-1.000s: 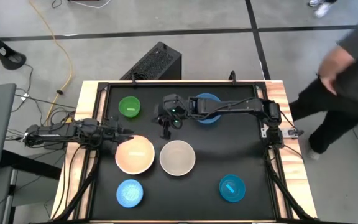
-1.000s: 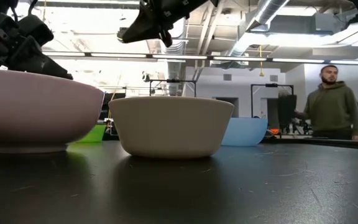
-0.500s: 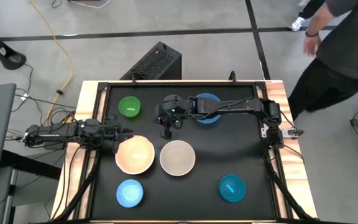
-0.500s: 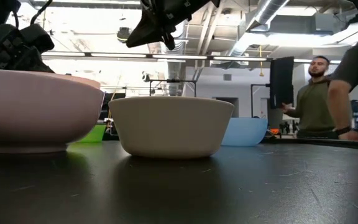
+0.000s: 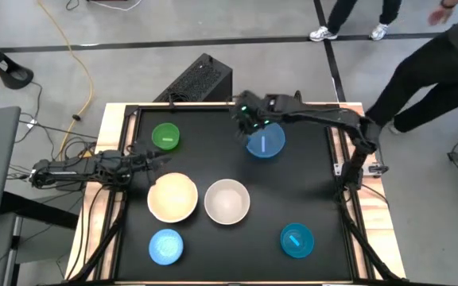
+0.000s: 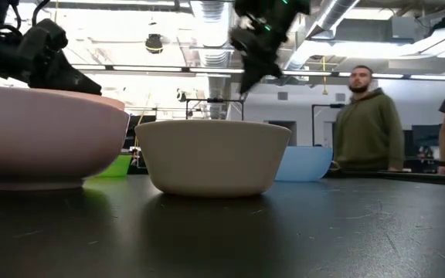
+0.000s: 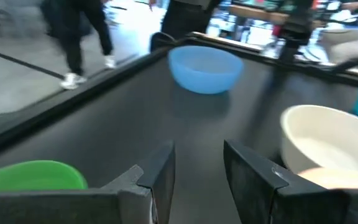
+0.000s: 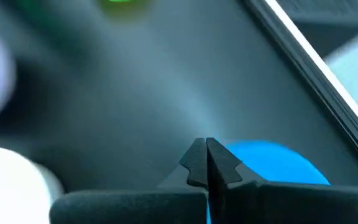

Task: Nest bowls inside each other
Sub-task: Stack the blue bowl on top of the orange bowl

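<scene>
Six bowls stand on their bases on the black table: green (image 5: 165,137) at the far left, blue (image 5: 267,143) at the far middle, a large pink one (image 5: 172,198) beside a cream one (image 5: 227,201) in the middle, light blue (image 5: 166,246) and teal (image 5: 296,241) near the front. My right gripper (image 5: 249,127) is shut and empty. It hangs high (image 6: 246,81) over the blue bowl's (image 8: 272,163) far-left rim, pointing steeply down. My left gripper (image 7: 197,168) is open and empty, held about level just beyond the pink bowl's far-left rim (image 5: 161,161).
A raised black frame (image 5: 213,106) borders the table. A black box (image 5: 201,79) stands on the floor beyond the far edge. People stand and walk beyond the far right corner (image 5: 420,71), one also in the low view (image 6: 369,123). Bare tabletop lies right of the cream bowl.
My right gripper has swung from above the table's middle toward the far edge and to the right, over the blue bowl, tipping steeper as it went and staying shut. My left gripper's tip has turned a little toward the far edge. People beyond the table have walked on.
</scene>
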